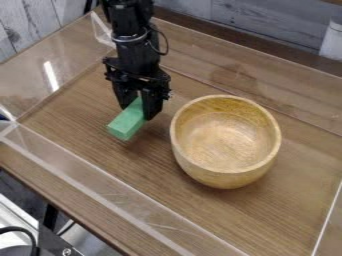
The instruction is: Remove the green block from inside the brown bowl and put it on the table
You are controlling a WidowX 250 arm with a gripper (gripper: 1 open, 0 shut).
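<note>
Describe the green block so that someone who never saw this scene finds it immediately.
Start at the round light-brown wooden bowl on the wood-grain table. Left of it, the black end effector points down, shut on the small bright green rectangular block. It is the only green thing.

**Green block gripped at the table, left of the bowl**

Black robot gripper (138,103) points straight down, jaws closed on the upper end of the small bright green rectangular block (126,122). Block is tilted, its lower end at or just above the medium-brown wood-grain table (80,170); contact can't be told. Round light-brown wooden bowl (226,140) sits just right of the block, apart from it, upright, nothing inside. Low clear acrylic walls (54,70) border the tabletop. Black arm rises from the gripper toward the top edge.
</note>
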